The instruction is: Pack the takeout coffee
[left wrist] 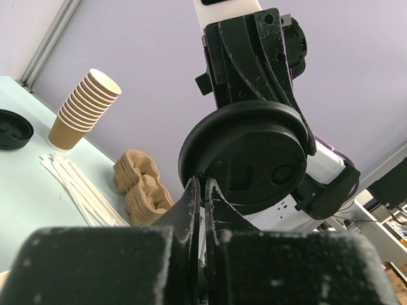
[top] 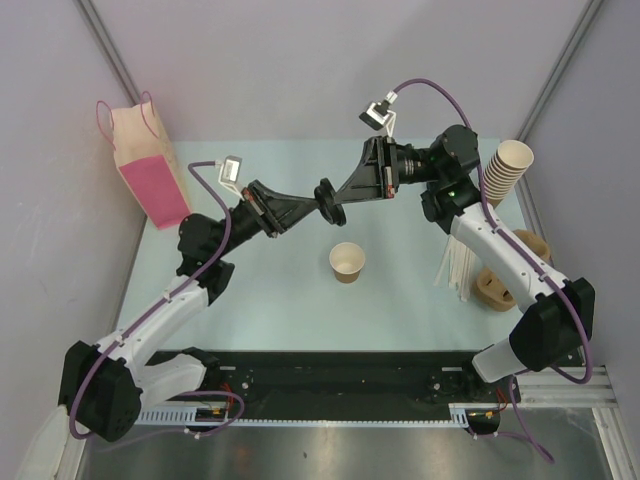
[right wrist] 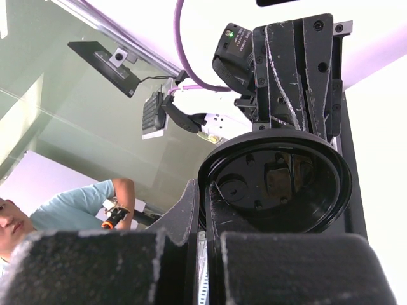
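Note:
A single small tan paper cup (top: 347, 262) stands upright and lidless at the middle of the table. Its round black lid (top: 329, 203) is held on edge in the air above and behind the cup, between both grippers. My left gripper (top: 318, 206) is shut on the lid's rim from the left. In the left wrist view the lid's top face (left wrist: 245, 165) shows above the gripper (left wrist: 203, 185). My right gripper (top: 341, 199) is shut on the rim from the right. The right wrist view shows the lid's hollow underside (right wrist: 280, 184) by the gripper (right wrist: 205, 190).
A stack of lidless tan cups (top: 505, 168) stands at the back right, with white stirrers (top: 457, 265) and a brown pulp carrier (top: 497, 286) in front of it. A pink and white paper bag (top: 147, 170) stands at the back left. More black lids (left wrist: 11, 129) lie near the stack.

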Robot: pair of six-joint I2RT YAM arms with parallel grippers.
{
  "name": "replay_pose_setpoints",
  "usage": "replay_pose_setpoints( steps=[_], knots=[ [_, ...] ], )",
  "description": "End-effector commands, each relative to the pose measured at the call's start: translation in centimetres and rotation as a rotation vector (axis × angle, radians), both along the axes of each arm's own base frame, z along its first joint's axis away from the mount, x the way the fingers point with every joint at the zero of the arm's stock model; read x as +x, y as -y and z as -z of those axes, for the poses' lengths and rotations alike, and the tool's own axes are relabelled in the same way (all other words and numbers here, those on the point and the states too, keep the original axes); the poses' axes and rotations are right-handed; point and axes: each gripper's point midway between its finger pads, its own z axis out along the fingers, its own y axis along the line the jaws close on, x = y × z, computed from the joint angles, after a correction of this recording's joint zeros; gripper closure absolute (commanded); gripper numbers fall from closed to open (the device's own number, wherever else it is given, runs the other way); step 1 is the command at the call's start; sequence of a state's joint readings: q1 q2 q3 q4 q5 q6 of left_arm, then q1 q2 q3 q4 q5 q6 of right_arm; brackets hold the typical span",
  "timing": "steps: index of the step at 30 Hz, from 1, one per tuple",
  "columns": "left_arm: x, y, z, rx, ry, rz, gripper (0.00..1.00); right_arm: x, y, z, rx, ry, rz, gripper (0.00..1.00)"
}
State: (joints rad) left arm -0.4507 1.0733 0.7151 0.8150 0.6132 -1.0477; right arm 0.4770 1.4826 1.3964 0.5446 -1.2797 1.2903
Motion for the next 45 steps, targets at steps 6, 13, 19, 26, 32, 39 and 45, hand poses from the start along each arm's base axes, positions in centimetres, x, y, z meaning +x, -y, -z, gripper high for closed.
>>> replay_pose_setpoints(
  steps=[6, 13, 19, 26, 32, 39, 45],
  knots=[
    [-1.6, -0.2, -0.3, 0.000, 0.003, 0.045, 1.00, 1.6, 0.9, -0.7, -0.001, 0.013, 0.063, 0.61],
    [-1.0, -0.4, 3.8, 0.195, -0.078, 0.055, 1.00, 4.9, 4.9, 0.0, -0.035, 0.051, 0.211, 0.12],
    [1.8, -1.7, 9.2, 0.657, -0.160, -0.068, 1.00, 10.2, 10.6, 4.0, -0.176, 0.185, 0.511, 0.00],
    [5.2, -2.5, 13.8, 1.023, -0.275, -0.075, 1.00, 12.0, 14.3, 14.2, -0.789, 0.461, 0.681, 0.00],
    [5.0, -0.1, 16.6, 1.279, -0.293, -0.057, 1.00, 12.5, 15.7, 18.6, -0.937, 0.418, 0.687, 0.00],
    [5.0, 2.2, 19.0, 1.372, -0.305, 0.007, 1.00, 11.1, 14.8, 21.4, -0.924, 0.369, 0.635, 0.00],
    [5.4, 2.8, 20.5, 1.410, -0.317, 0.030, 1.00, 10.9, 14.9, 23.3, -0.939, 0.331, 0.625, 0.00]
  ],
)
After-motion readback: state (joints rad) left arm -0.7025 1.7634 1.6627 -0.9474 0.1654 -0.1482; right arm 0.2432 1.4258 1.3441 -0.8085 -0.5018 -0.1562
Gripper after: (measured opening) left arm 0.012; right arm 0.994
